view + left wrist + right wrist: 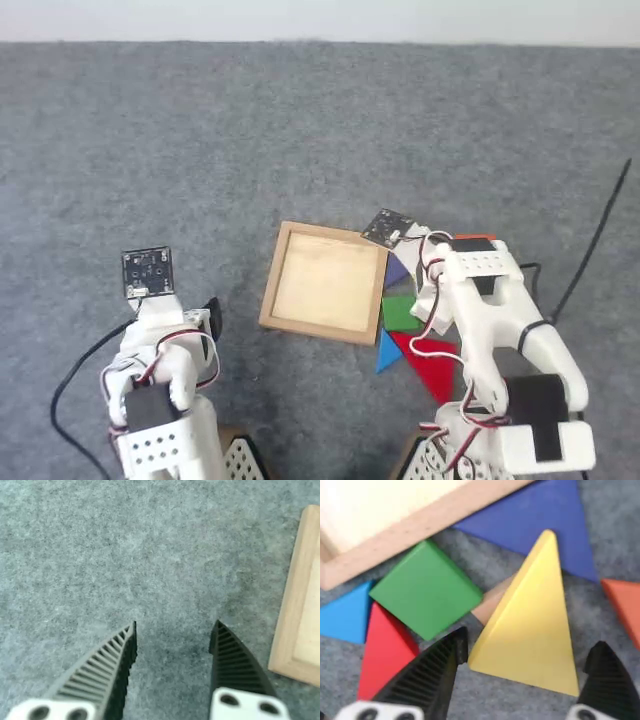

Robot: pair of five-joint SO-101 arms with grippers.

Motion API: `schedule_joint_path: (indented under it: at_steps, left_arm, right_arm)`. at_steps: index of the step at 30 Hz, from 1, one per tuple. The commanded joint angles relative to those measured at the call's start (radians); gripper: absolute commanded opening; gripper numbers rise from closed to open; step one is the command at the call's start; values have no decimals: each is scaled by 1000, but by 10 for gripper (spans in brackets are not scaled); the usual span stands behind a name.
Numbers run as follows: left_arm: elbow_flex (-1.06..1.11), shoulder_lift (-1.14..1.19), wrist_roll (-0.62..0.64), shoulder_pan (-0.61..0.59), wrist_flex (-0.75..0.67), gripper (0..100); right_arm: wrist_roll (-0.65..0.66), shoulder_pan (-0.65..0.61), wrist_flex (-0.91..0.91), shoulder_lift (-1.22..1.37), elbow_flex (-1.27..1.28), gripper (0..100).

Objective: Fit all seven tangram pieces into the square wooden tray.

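Carpet (200, 130) under wooden tray (318, 329), pale wall (300, 18) behind

The high view looks steeply down from far above; each wrist view stares close down past the left gripper (174, 626) or right gripper (531, 639) (all share the wooden tray (270, 290) rim beside them)

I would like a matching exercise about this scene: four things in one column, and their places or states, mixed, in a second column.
Things
1. wooden tray
2. yellow triangle
3. green square
4. left gripper

Places or states
A. open, over grey carpet
B. framed by the open right gripper
C. holds no pieces
D. lying beside the tray's rim

Pairs: 1-C, 2-B, 3-D, 4-A
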Motion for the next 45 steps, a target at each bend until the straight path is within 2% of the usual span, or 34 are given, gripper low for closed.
schedule_joint_path:
  at_steps: [1,5,9,17,23,26,30,34,41,45]
  left_arm:
    - [-10,-18,-6,-5,5,234]
    - [-10,-18,-6,-5,5,234]
    - [-10,-18,-6,-5,5,234]
    - [-10,-18,-6,-5,5,234]
    - [-10,-18,-6,-5,5,234]
    - [-10,-18,-6,-5,5,234]
    - [-10,-18,-6,-5,5,234]
    - [-10,-18,-6,-5,5,234]
    - [-10,-18,-6,-5,5,234]
    - [-10,-18,-6,-5,5,234]
  right_arm:
    - [11,38,-12,-31,-5,237]
    - [11,38,-7,-31,-5,121]
    - [11,38,-5,-33,-6,56]
    - [11,41,42,-33,-51,55]
    - [-91,44,236,-33,-267,52]
    - [-157,38,314,-33,-388,3]
    - [-273,19,394,-33,-523,6]
    - [-325,13,421,-31,-600,6]
    - [-319,21,443,-21,-635,13]
    - [-216,-4,504,-36,-494,150]
